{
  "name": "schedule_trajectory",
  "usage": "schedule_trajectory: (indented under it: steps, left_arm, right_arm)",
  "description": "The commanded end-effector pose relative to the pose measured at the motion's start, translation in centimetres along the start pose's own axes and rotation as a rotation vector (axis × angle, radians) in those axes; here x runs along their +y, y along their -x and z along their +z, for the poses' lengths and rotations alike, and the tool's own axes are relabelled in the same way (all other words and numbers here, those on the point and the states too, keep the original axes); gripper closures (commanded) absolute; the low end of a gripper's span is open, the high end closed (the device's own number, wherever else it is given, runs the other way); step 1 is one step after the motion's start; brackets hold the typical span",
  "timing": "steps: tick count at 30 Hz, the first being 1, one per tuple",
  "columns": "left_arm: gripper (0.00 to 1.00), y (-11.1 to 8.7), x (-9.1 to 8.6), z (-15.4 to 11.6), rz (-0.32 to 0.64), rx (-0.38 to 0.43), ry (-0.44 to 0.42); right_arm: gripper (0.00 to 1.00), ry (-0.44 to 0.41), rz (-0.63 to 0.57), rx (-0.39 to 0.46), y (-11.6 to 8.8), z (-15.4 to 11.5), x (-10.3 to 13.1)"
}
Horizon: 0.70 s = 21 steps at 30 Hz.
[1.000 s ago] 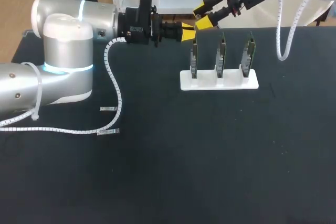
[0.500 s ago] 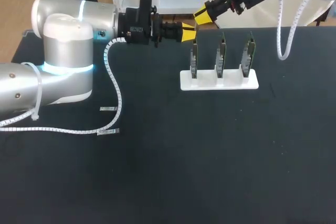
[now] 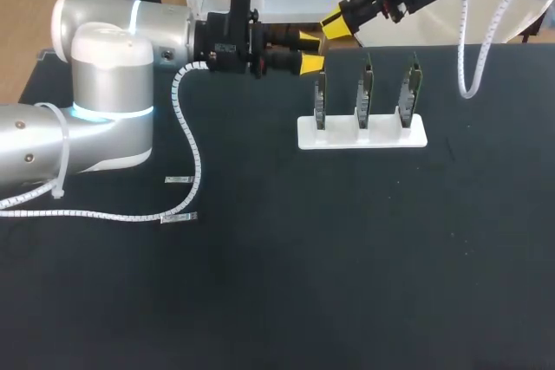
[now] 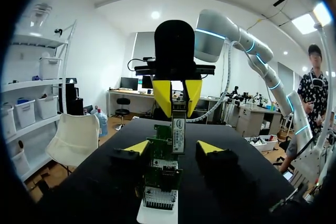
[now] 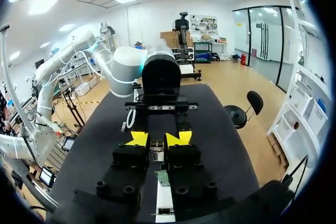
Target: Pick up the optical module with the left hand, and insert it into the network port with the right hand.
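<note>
**A:** What lies nearest on the black table (image 3: 347,257)?

**B:** Two short strips of pale tape. One (image 3: 178,217) is closer and the other (image 3: 179,180) is just behind it. Both are beside the left arm's white spiral-wrapped cable (image 3: 186,140).

**A:** And farther in?

**B:** One flat white plastic rack (image 3: 381,138). Three green circuit boards (image 3: 366,93) stand upright in it, in a row from left to right.

**A:** How many end effectors, and where are they?

**B:** Two, both black with yellow tips, up by the table's far edge near the rack's left end. The left end effector (image 3: 310,50) comes in level from the left. Its fingers stand well apart and grip nothing. In the left wrist view there is a gap between each tip and the thing between them.

**A:** What is between them?

**B:** One slim silver metal optical module (image 4: 178,129). The right end effector (image 3: 331,23) reaches down from the far right corner and is clamped on the module's upper end, one yellow tip on each side. The right wrist view shows the same, with the module pinched between that arm's own two tips. It is held in the air and its free end points down toward the boards.

**A:** Is there any writing?

**B:** The module has a pale label on its face, but the print is too small to make out.
</note>
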<state>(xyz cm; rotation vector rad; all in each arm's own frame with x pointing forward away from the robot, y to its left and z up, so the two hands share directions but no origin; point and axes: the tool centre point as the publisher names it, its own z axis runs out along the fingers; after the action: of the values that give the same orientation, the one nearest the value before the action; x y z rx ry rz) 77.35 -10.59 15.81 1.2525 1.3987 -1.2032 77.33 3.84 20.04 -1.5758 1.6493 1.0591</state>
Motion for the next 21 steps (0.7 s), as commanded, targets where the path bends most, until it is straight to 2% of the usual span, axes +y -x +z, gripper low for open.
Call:
schedule_trajectory:
  steps: [1,13,17,21]
  left_arm:
    - [0.0,-0.1,0.2,0.0,0.001,0.0,-0.004]
    - [0.0,-0.1,0.1,-0.1,-0.001,0.0,-0.001]
    - [0.0,0.0,0.0,-0.4,0.012,0.032,-0.001]
    - [0.0,-0.2,-0.2,-1.1,0.021,0.107,0.021]
  right_arm:
    - [1.0,-0.005,-0.004,-0.006,-0.1,-0.2,0.4]
    - [1.0,-0.009,-0.008,-0.006,-0.5,-0.9,0.7]
    - [1.0,-0.006,-0.01,-0.001,-0.6,-1.0,0.8]
    - [1.0,-0.004,-0.014,0.004,-0.6,-1.1,0.8]
